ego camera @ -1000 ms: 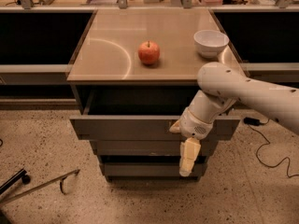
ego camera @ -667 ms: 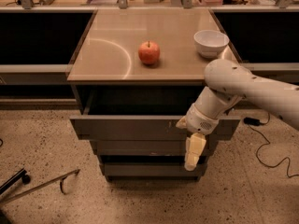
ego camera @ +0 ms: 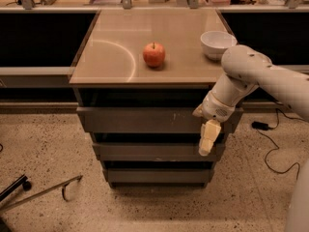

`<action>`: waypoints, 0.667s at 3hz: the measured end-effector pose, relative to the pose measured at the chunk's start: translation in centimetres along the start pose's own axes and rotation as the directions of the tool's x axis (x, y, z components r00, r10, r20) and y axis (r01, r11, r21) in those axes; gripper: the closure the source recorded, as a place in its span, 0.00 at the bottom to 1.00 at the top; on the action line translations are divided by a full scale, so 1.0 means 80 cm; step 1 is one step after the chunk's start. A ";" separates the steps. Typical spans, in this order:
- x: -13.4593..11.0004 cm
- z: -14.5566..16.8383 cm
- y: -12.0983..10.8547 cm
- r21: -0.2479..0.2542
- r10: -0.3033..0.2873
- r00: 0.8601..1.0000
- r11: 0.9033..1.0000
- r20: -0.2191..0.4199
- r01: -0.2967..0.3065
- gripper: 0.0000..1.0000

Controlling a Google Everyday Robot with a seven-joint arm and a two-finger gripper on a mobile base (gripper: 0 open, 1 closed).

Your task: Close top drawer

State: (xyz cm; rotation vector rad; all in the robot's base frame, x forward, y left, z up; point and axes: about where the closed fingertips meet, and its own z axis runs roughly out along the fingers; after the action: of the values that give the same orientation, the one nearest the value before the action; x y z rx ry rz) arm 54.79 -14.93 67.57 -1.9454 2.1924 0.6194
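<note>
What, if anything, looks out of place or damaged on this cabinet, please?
The top drawer stands pulled out, a dark gap behind its front panel, which bears small whitish scuffs. The gripper hangs before the panel's right end. Nothing else looks odd.

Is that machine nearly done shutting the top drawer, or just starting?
Nothing looks finished: the top drawer stands pulled out, a dark gap showing under the tabletop. In hand: the tool hangs, pointing down, in front of the drawer's right end. Left: pushing the drawer fully in.
</note>
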 end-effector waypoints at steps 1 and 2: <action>0.000 0.000 0.000 0.000 0.000 1.000 1.000 0.000 0.000 0.00; 0.007 -0.006 -0.014 0.013 0.012 1.000 1.000 -0.002 -0.012 0.00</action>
State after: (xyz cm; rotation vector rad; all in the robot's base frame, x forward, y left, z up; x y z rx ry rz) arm 55.90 -15.72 67.51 -1.9288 2.2050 0.6043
